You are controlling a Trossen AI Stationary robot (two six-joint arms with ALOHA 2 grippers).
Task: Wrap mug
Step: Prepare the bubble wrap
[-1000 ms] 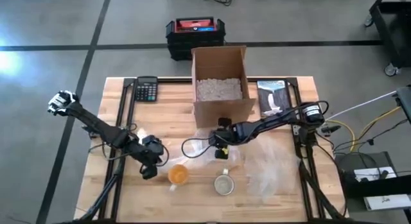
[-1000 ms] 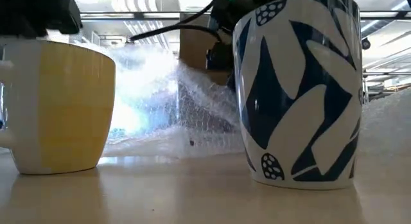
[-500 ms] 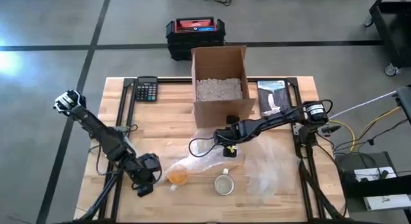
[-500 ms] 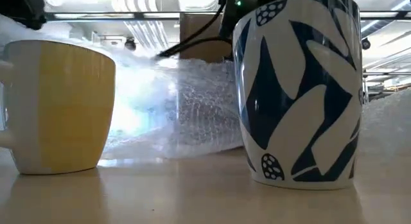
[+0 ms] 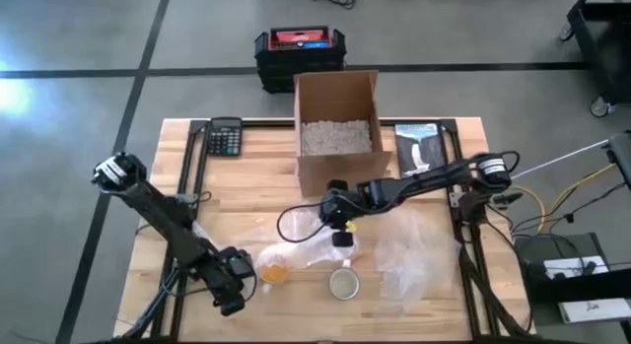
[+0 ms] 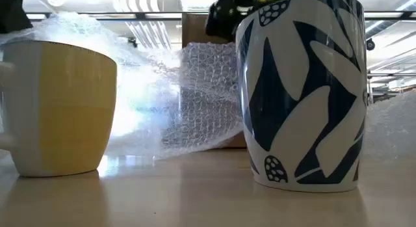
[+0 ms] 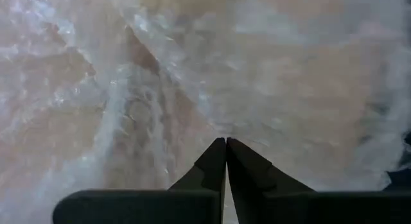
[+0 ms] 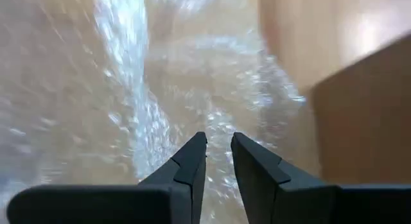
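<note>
Near the table's [image 5: 187, 216] front edge, yellow mug [image 5: 273, 272] stands by the left end of a bubble wrap sheet [image 5: 301, 249]; sheet rises behind it, seen plainly in the low view; blue-and-white patterned mug [image 5: 343, 283] stands just beside it to the right, uncovered. Left gripper [image 5: 235, 290] sits low at the sheet's left corner, jaws clenched on the wrap's edge, fingertips together in the left wrist view. Right gripper [image 5: 340, 226] is over the sheet's far right corner, near the cardboard box [image 5: 336, 127]; jaws pinch the wrap, a thin gap between the fingers [image 8: 192, 161]. More wrap [image 5: 414, 255] lies loose on the right. Calculator [image 5: 225, 137] rests at the back left.
</note>
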